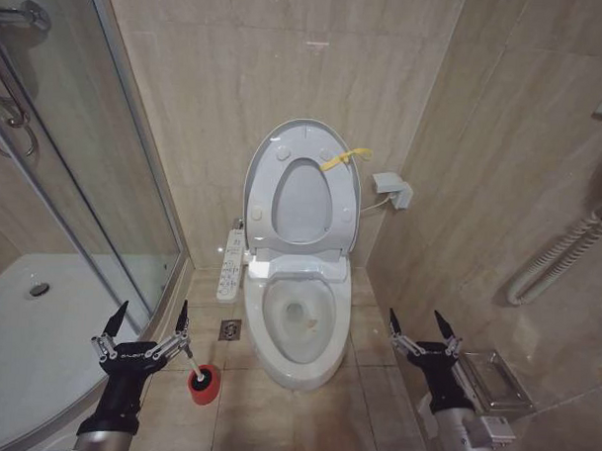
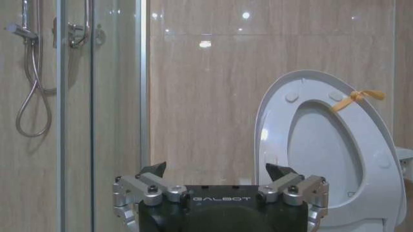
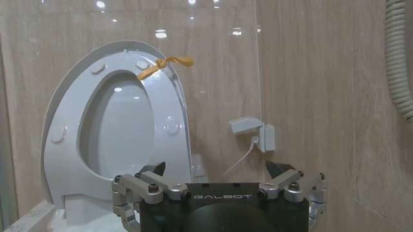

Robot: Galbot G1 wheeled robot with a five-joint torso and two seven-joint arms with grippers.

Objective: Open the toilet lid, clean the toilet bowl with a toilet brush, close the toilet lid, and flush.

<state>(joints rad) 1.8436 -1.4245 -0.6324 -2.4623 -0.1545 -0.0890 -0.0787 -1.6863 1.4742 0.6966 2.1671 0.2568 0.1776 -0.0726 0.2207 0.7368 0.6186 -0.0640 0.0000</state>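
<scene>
The toilet lid stands upright against the back wall with the ring seat raised in front of it and a yellow strap at its top. Below, the toilet bowl lies uncovered with water at the bottom. The toilet brush stands in its red cup holder on the floor left of the bowl. My left gripper is open just above and left of the brush handle. My right gripper is open to the right of the bowl. Both wrist views show the lid beyond the open grippers.
A white control panel juts out on the toilet's left side. The glass shower door and shower tray bound the left. A floor drain, a wall valve, a hose and a wire basket sit nearby.
</scene>
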